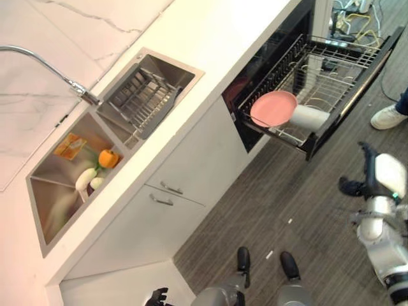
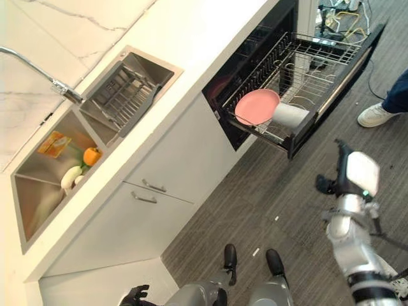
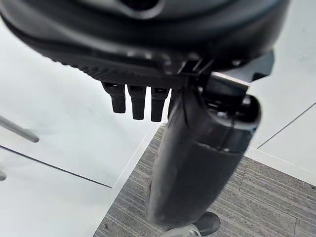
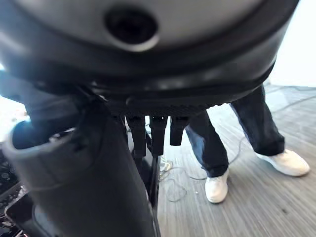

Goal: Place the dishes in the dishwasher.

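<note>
The dishwasher's lower rack (image 1: 336,69) is pulled out over the floor at the upper right. A pink plate (image 1: 273,108) stands in the rack's near end, with a white cup (image 1: 310,117) lying on its side next to it. My right hand (image 1: 377,173) hangs over the floor right of and below the rack, well apart from it, open and holding nothing; its fingers (image 4: 153,134) are straight. Low beside the white cabinet my left hand (image 1: 157,297) is open too, its fingers (image 3: 137,101) relaxed and empty.
A double sink (image 1: 60,191) sits in the white counter with a faucet (image 1: 44,60) over it. One basin holds a metal drainer (image 1: 141,97); the other holds an orange fruit (image 1: 108,158) and white items (image 1: 85,179). A person (image 4: 217,143) in white shoes stands right of the rack.
</note>
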Controlling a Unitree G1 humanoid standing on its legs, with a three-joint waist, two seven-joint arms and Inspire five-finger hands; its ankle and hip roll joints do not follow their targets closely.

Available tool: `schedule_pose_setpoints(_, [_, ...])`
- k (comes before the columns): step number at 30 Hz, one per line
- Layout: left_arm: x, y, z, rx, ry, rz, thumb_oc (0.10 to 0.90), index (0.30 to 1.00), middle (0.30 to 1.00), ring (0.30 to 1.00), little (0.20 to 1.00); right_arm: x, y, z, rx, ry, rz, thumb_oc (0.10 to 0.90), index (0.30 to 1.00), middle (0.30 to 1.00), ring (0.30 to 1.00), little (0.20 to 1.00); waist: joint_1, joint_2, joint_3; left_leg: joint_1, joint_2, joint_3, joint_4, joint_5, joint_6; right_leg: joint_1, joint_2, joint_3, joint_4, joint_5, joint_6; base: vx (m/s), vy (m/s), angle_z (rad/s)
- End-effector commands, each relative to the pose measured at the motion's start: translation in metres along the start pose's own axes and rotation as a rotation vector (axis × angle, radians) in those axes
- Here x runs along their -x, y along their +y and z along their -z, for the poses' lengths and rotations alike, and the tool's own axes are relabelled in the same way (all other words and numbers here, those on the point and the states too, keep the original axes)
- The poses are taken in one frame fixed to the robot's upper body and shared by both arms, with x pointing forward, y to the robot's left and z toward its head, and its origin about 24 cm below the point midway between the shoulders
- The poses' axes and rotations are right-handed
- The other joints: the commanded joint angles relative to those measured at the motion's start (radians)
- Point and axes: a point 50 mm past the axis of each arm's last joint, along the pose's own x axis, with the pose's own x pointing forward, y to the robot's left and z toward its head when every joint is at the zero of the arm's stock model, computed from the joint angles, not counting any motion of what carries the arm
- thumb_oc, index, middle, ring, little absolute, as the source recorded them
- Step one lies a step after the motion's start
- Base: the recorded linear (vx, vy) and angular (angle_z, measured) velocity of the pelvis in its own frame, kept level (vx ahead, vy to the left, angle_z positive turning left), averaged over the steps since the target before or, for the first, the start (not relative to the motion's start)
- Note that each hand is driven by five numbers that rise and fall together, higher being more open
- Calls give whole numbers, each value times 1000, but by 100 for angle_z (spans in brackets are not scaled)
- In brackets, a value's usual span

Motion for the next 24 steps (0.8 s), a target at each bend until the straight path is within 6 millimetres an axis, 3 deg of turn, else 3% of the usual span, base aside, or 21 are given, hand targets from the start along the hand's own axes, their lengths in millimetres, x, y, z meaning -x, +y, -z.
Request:
schedule_pose_setpoints(1, [-5, 19, -3, -53, -7, -40, 800, 900, 900, 900, 900, -35, -61, -48, 13, -274, 196, 400, 300, 300, 300, 300, 12, -26, 8, 16, -26, -40, 6, -29, -2, -93, -47, 15, 116, -100, 33, -41, -12, 24])
schedule_pose_setpoints(2, [-5, 20, -2, -59, -7, -27, 800, 900, 900, 900, 900, -41, -64, -44, 54, -266, 169, 400, 300, 300, 300, 300, 15, -18, 7, 10, -35, -55, 5, -27, -2, -103, -54, 8, 128, -104, 32, -4, -7, 30])
schedule_pose_setpoints(4, [-5, 19, 0, -58, 0, -25, 800, 900, 900, 900, 900, -43, -64, -45, 50, -259, 166, 467, 401, 401, 401, 401, 14, -14, 6, 10, -38, -61, 5, -27, 0, -106, -55, 6, 136, -109, 31, 7, 1, 41])
schedule_pose_setpoints(7, [-4, 16, 3, -83, 2, -2, 800, 900, 900, 900, 900, -61, -64, -44, 50, -213, 158, 616, 625, 625, 625, 625, 32, 1, -1, 10, -41, -61, 5, -24, 2, -102, -54, 7, 143, -113, 29, 1, -5, 7])
schedule_pose_setpoints(8, [-3, 17, 4, -84, 1, -1, 800, 900, 900, 900, 900, -66, -62, -43, 49, -191, 152, 800, 900, 900, 900, 900, 38, 5, -2, 8, -42, -63, 5, -20, 0, -102, -54, 1, 141, -111, 29, -13, -18, -7])
schedule_pose_setpoints(12, [-5, 21, 1, -70, -9, -3, 800, 900, 900, 900, 900, -82, -55, -49, 51, -162, 102, 800, 900, 900, 900, 900, 57, 15, -4, -3, -43, -71, 5, -13, -6, -97, -56, -19, 132, -108, 31, -26, -21, 8])
schedule_pose_setpoints(14, [-4, 22, 2, -54, -12, 2, 800, 900, 900, 900, 900, -107, -67, -65, 10, -136, 121, 800, 900, 900, 900, 900, 78, 28, -4, -16, -53, -87, 5, -6, -8, -106, -62, -34, 132, -102, 34, -32, -13, 19])
schedule_pose_setpoints(18, [-3, 25, 5, -52, -11, -1, 800, 900, 900, 900, 900, -123, -77, -83, -74, -123, 141, 800, 900, 900, 900, 900, 112, 43, -10, -34, -63, -95, 5, 4, -8, -125, -65, -46, 141, -99, 36, -42, -10, 10])
schedule_pose_setpoints(19, [-3, 27, 6, -57, -17, -1, 800, 900, 900, 900, 900, -130, -81, -98, -56, -156, 132, 800, 900, 900, 900, 900, 127, 50, -14, -42, -67, -99, 5, 10, -10, -132, -68, -51, 142, -97, 36, -30, 0, 8])
schedule_pose_setpoints(21, [-2, 30, 8, -33, -26, -4, 800, 900, 900, 900, 900, -144, -107, -126, -35, -211, 178, 800, 900, 900, 900, 900, 154, 75, -18, -67, -80, -109, 5, 24, -15, -154, -77, -66, 145, -91, 36, -44, 1, 12])
schedule_pose_setpoints(22, [-2, 29, 8, -30, -27, -2, 800, 900, 900, 900, 900, -144, -108, -128, -34, -214, 179, 800, 900, 900, 900, 900, 151, 77, -18, -70, -80, -109, 5, 24, -15, -157, -77, -66, 146, -91, 36, -34, 2, 12])
schedule_pose_setpoints(24, [-1, 26, 10, -45, -35, 10, 800, 900, 900, 900, 900, -152, -132, -145, 23, -245, 232, 800, 900, 900, 900, 900, 184, 89, -29, -92, -92, -116, 5, 38, -20, -167, -92, -87, 149, -89, 36, -30, -5, 12])
